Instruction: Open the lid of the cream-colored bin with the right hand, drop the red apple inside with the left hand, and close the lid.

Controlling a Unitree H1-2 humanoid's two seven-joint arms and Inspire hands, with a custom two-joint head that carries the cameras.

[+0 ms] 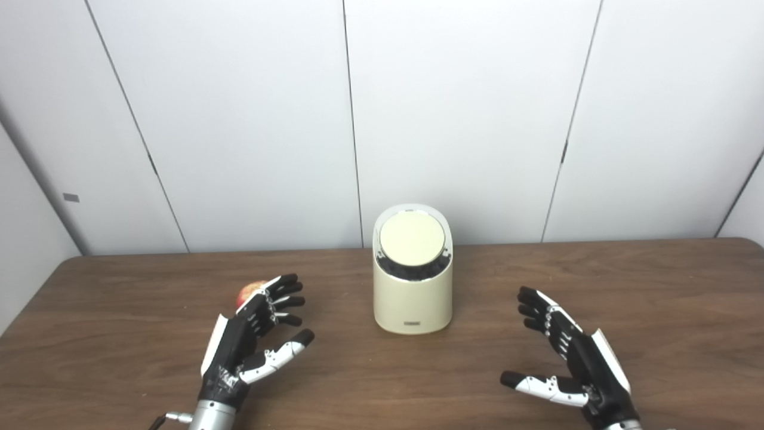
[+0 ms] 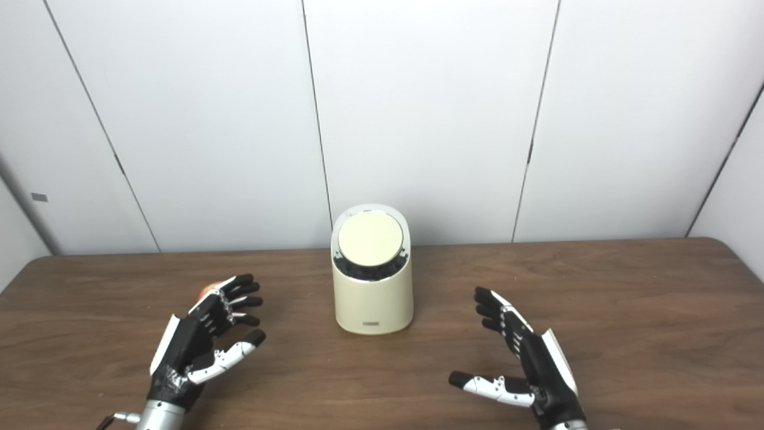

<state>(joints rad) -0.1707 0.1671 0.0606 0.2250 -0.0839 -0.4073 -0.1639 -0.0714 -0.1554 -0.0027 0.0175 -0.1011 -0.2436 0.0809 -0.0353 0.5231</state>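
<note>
Currently, the left hand (image 1: 253, 337), a black-and-white robotic hand on a metal wrist, hovers over the dark brown wood-grain worktop (image 1: 656, 286) at the near left. Its fingers (image 1: 280, 295) are spread apart and slightly curled, and the thumb is extended toward the centre. The hand holds nothing. The small red apple (image 1: 246, 293) rests on the worktop just behind these fingers and is mostly hidden by them; whether the fingertips touch the apple cannot be determined.

The right hand (image 1: 567, 358), of the same black-and-white construction, hovers at the near right with the palm facing inward. Its fingers (image 2: 495, 310) are spread and the thumb points toward the left. The hand holds nothing and touches nothing.

The cream-colored cylindrical bin (image 1: 412, 292) stands upright on the worktop between the two hands, farther back, and apart from both. Its round cream lid (image 1: 412, 239) is seated in the slanted top, closed, with a dark band visible along the lower rim. A small dark label is located at the base of the front face.

White wall panels (image 1: 465, 107) stand behind the worktop.
</note>
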